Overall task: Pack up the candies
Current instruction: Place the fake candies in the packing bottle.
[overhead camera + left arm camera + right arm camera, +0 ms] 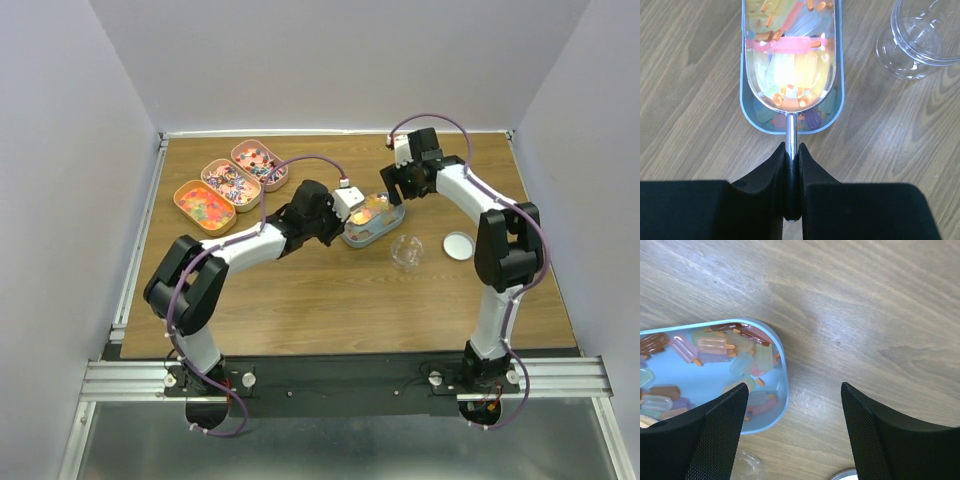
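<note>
**Loaded on the left, wide on the right**

My left fingers (791, 156) are pinched tight on the thin handle of the scoop (791, 127), which runs straight out ahead of them. Its bowl sits just beyond the fingertips, over the near end of the blue tin (839, 90). I can see candies (715, 346) in the bowl, yellow, pink and orange. More lie in the blue tin, under the bowl and past it. Ahead and to the right of these fingers a clear cup (920, 40) stands on the worktop (695, 100), apart from the blue tin.

My right fingers (395, 183) stand wide apart with nothing between them but the scene below. On the right wrist camera the rounded end of the blue tin lies by the left-hand finger and reaches partway into the gap. The other finger is over bare worktop. Whether that left-hand finger touches the rim I cannot tell. The candies here are ice-lolly shapes, pastel, pink and brown, spread loosely over the floor of the blue tin.

From above, my two sets of fingers sit at opposite ends of the blue tin. A white lid (459, 245) lies on the worktop near the cup, and both are on the near side of the right fingers. Three tins (209, 171) of candies stand in a row well off to the left of my left fingers
</note>
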`<state>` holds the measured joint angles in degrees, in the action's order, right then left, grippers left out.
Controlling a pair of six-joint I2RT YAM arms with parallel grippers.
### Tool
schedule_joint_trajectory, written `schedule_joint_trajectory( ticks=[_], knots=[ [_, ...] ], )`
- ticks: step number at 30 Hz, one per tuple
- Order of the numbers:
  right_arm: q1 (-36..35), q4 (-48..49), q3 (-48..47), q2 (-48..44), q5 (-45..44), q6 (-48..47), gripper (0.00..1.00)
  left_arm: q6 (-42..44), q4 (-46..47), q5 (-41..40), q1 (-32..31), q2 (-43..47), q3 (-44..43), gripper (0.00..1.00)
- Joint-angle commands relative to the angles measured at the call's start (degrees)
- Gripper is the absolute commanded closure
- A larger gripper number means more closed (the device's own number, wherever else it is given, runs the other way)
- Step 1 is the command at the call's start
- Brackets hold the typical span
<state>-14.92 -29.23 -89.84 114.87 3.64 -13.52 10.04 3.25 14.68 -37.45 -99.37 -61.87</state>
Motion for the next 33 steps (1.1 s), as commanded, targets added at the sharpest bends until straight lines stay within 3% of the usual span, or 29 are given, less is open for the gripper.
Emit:
schedule_joint_trajectory(
  ticks=[1, 15, 23, 30, 33],
  knots=[
    [0.1, -1.3, -0.2, -3.9, -1.8, 1.1, 0.19, 0.2, 3.4, 1.1, 0.3, 4.2, 1.8, 1.0],
    [1.7, -1.3, 8.0, -13.9, -12.2, 12.2, 0.19, 3.3, -5.8, 4.6, -0.7, 9.2, 3.3, 1.0],
    [2.3, -1.2, 12.9, -21.3, -16.0, 21.5, 0.17, 6.7, -12.8, 5.1, -5.3, 10.3, 1.4, 1.0],
    [2.3, 0.3, 20.8, -29.2, -16.6, 28.3, 0.11, 7.9, -18.4, 4.2, -8.2, 8.8, -3.4, 1.0],
    [2.3, 0.8, 23.8, -32.7, -18.2, 30.1, 0.01, 8.2, -20.6, 3.8, -8.8, 7.8, -5.5, 1.0]
  ],
)
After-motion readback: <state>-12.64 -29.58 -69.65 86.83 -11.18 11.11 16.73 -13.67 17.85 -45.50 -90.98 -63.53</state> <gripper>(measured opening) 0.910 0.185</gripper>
